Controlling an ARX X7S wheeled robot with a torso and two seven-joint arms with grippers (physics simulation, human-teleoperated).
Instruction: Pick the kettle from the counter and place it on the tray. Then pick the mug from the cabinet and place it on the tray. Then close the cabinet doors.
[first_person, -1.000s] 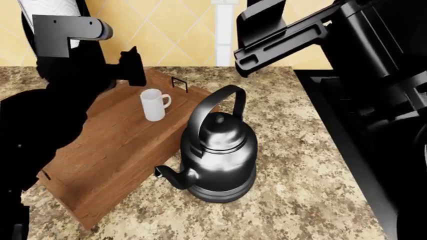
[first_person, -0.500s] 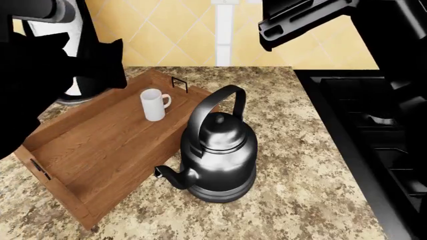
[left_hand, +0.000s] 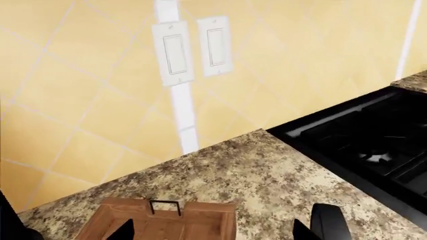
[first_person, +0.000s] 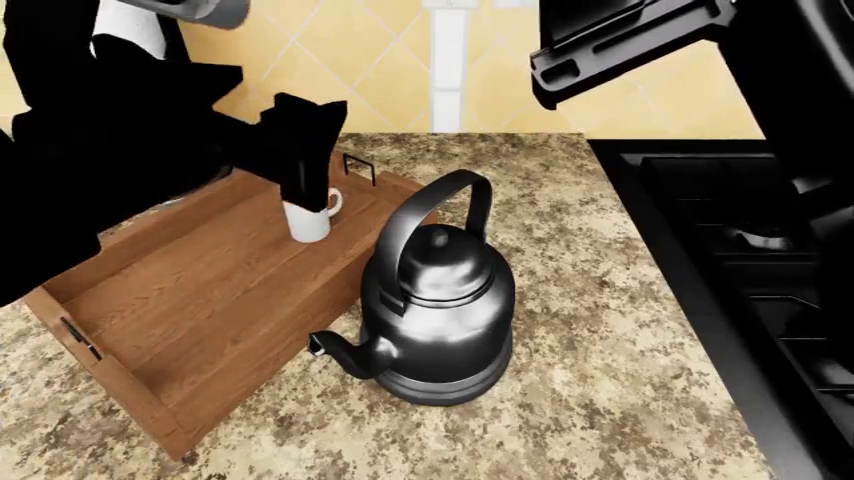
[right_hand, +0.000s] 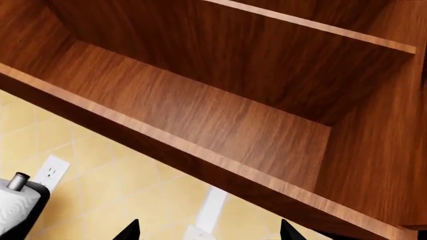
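1. The left gripper (left_hand: 220, 227) is standing with its jaws apart and nothing between them; only the two dark fingertips (left_hand: 330, 222) are showing in the left wrist view, hanging above the far end of the tray (left_hand: 200, 220).
2. In the head view that same left gripper (first_person: 304, 150) is hovering just over the mug (first_person: 308, 217), covering its rim (whether it is touching the mug cannot be told).
3. The right gripper (right_hand: 208, 231) is also standing open and empty, its two tips pointing up toward the cabinet (right_hand: 200, 115), whose bare wooden shelf is filling the right wrist view.
4. The mug is sitting upright inside the tray, near the tray's far end, handle turned toward the kettle (first_person: 438, 300).
5. The kettle is standing upright on the counter (first_person: 601, 400), just beside the tray's long side and outside it, its spout pointing toward the tray's near corner.
6. The tray is lying at an angle on the counter, one black wire handle (first_person: 360, 165) at its far end and another at its near end.
7. Beyond the kettle, away from the tray, a black stovetop (first_person: 747, 280) is bordering the counter.
8. A paper-towel roll (right_hand: 17, 202) is showing against the yellow tiled wall (left_hand: 100, 100) below the cabinet, and two switch plates (left_hand: 175, 52) are sitting on that wall behind the tray.
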